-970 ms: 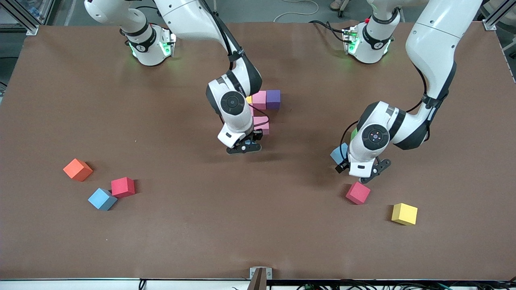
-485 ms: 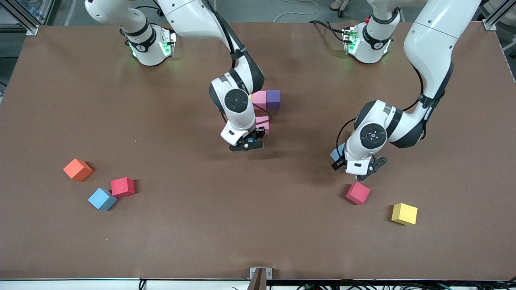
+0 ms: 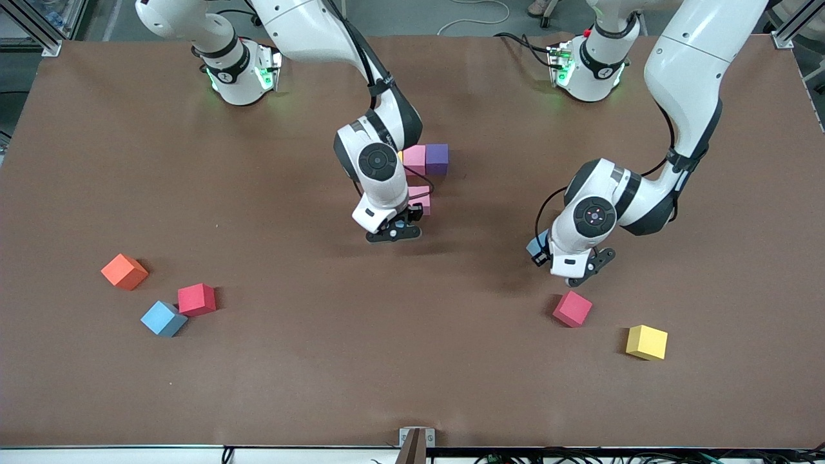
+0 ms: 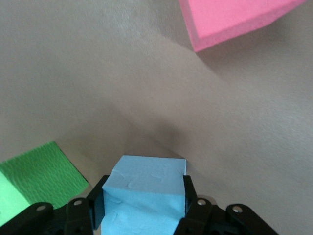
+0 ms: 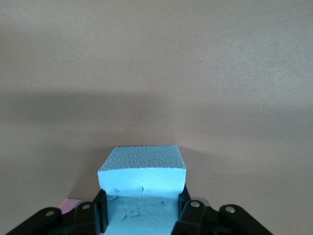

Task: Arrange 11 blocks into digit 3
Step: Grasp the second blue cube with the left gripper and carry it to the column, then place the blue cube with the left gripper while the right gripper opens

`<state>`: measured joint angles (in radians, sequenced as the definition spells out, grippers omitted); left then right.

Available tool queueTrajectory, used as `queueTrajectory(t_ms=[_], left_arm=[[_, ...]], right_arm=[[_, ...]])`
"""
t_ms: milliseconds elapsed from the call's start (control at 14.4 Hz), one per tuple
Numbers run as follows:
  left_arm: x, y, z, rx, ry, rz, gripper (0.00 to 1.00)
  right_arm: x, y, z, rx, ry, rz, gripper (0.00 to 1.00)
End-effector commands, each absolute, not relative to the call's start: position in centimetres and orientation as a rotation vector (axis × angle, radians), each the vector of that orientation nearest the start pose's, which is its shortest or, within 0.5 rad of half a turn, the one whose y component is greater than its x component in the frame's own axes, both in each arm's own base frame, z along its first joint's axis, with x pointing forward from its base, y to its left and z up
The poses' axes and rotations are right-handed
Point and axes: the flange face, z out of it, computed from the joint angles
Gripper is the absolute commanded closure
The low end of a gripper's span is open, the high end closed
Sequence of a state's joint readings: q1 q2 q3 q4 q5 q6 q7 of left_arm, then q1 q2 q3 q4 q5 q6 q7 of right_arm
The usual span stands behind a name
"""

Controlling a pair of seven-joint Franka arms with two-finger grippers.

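Observation:
My left gripper (image 3: 548,254) is closing on a light blue block (image 4: 146,188), low over the table, with a finger at each side. A red block (image 3: 572,309) lies nearer the front camera. My right gripper (image 3: 394,231) is shut on another light blue block (image 5: 143,178), right beside the pink block (image 3: 419,200) of the partial figure. That figure also shows a pink block (image 3: 414,159), a purple block (image 3: 437,158) and a sliver of yellow (image 3: 398,156); the right arm hides the rest of it.
A green cube (image 4: 34,181) sits next to the left gripper. Toward the right arm's end lie an orange cube (image 3: 124,271), a light blue block (image 3: 164,318) and a red block (image 3: 196,299). A yellow block (image 3: 646,342) lies beside the other red one.
The left gripper's fingers are closing onto the light blue block, and the hand has shifted slightly away from the red block. The right gripper edged its block toward the pink blocks, then stayed put.

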<state>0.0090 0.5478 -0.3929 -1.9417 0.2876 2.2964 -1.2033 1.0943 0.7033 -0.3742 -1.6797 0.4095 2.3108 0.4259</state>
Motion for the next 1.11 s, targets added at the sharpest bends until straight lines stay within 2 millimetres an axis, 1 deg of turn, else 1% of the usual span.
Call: queueTrajectory(t_ms=[0,139,277,416,554,693,831,1039], left_arm=[[55.9,-23.1,22.6,-2.866,-1.114,0.125,0.75],[55.4,-24.7,24.1,-2.834,-1.237,0.105,0.76],[54.6,-26.8,24.7,-2.8,-1.341,0.111,0.74],[53.6,-28.6,24.8,-2.738,-1.473,0.126,0.74],[52.4,-30.2,25.0,-2.643,-1.632,0.139,0.74],[51.5,-31.7,25.1,-2.486,-1.853,0.147,0.74],[50.3,-33.6,25.1,-2.331,-2.036,0.157,0.75],[47.7,-37.0,24.5,-2.158,-2.192,0.157,0.75]], right_arm=[[48.7,46.5,20.9,-3.103,-0.15,0.068,0.96],[48.7,46.4,20.7,-3.104,-0.152,0.069,0.96],[48.7,46.4,20.8,-3.103,-0.155,0.07,0.96],[48.6,46.3,20.7,-3.106,-0.158,0.075,0.95],[48.4,46.3,20.6,-3.11,-0.158,0.09,0.95],[48.2,46.2,20.4,-3.115,-0.153,0.105,0.95],[48.0,46.3,20.4,-3.119,-0.151,0.123,0.95],[48.1,46.3,20.4,-3.12,-0.145,0.121,0.95]])
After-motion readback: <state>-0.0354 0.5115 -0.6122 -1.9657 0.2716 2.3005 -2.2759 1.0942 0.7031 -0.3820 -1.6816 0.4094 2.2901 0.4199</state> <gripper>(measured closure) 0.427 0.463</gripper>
